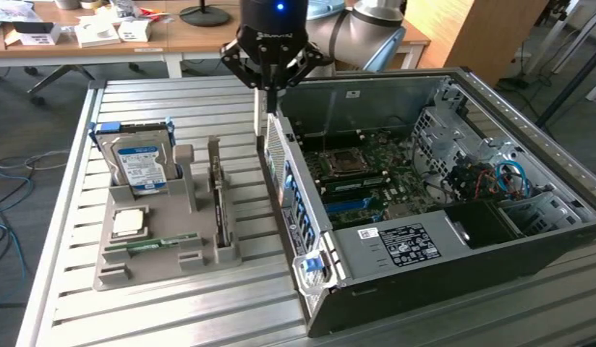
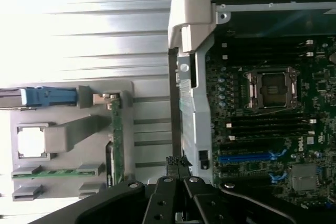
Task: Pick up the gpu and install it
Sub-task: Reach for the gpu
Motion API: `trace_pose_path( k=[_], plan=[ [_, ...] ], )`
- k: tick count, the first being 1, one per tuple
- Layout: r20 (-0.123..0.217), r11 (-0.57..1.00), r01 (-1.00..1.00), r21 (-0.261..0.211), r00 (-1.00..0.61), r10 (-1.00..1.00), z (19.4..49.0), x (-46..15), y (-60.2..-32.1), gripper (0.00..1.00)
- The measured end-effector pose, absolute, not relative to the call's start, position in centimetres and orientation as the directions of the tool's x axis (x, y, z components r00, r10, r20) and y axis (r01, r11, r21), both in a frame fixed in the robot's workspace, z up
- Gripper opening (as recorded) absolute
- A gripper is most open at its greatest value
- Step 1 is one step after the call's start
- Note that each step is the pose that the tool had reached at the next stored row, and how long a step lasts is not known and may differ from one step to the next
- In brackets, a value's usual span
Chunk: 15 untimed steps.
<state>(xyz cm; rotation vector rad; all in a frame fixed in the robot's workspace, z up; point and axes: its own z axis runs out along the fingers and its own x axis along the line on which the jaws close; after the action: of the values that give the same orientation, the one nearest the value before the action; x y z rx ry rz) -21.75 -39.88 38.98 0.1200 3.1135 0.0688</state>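
One gripper is seen shut, nothing gripped, upper centre of the exterior view over one open case; one gpu is seated edge-on in one tray, centre-left, with one hard drive and one memory stick.

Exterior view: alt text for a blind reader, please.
A robot gripper, fingers shut, hangs above the edge of an open computer case on a slatted table. Beside the case, a grey tray holds the gpu on edge and a hard drive.

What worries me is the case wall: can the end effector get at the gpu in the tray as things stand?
Probably yes. The gpu stands on edge with nothing above it; the end effector hangs shut above the case wall beside it.
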Motion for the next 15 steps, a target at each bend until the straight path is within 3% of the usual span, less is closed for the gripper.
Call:
trace_pose_path(
  k=[15],
  plan=[
    [-0.023, 0.996, 0.079, 0.045, -0.997, 0.080, 38.8, -25.1, -39.9, 0.11]
  ],
)
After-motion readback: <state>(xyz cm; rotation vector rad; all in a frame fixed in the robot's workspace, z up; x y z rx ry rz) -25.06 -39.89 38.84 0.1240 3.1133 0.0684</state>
